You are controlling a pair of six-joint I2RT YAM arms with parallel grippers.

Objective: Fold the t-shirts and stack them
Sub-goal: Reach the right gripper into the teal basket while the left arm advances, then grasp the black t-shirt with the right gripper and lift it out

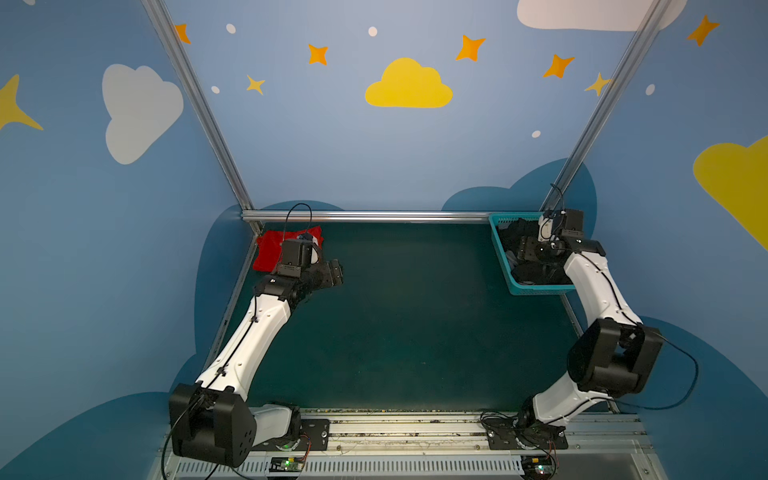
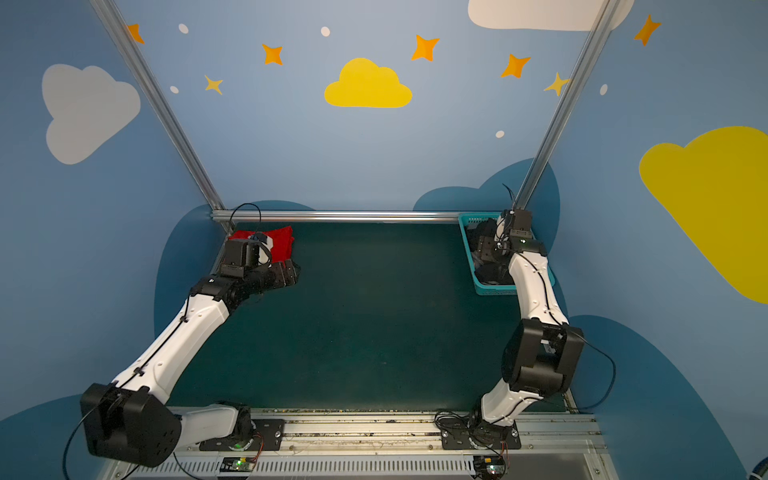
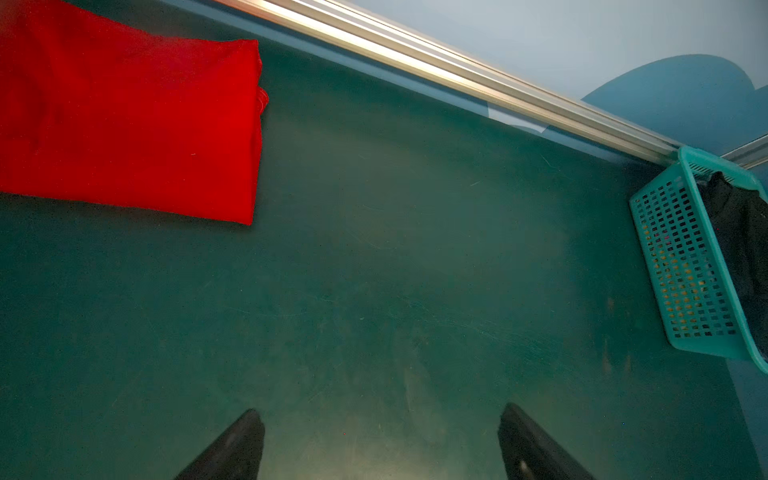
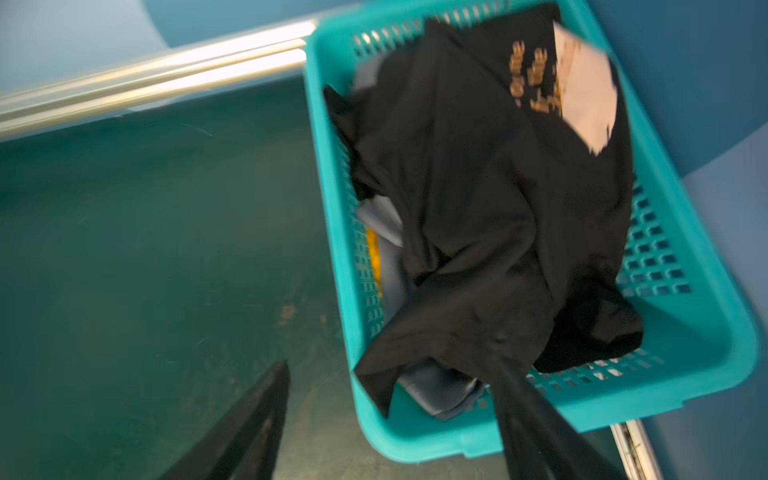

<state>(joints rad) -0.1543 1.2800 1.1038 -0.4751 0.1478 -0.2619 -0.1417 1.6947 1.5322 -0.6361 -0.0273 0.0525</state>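
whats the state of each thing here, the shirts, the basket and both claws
red t-shirt, folded, lying flat in the far left corner of the table
black t-shirt, unfolded, crumpled inside the basket
teal mesh basket, upright in the far right corner, holding clothes
left claw, open, empty, over bare table
right claw, open, at the basket's edge by the black t-shirt

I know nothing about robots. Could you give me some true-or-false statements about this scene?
1. The red t-shirt lies folded on the table. True.
2. The black t-shirt is spread flat on the table. False: it sits crumpled in the teal basket.
3. The left end effector grips the red t-shirt. False: it is open over bare table.
4. The teal basket stands in the far right corner of the table. True.
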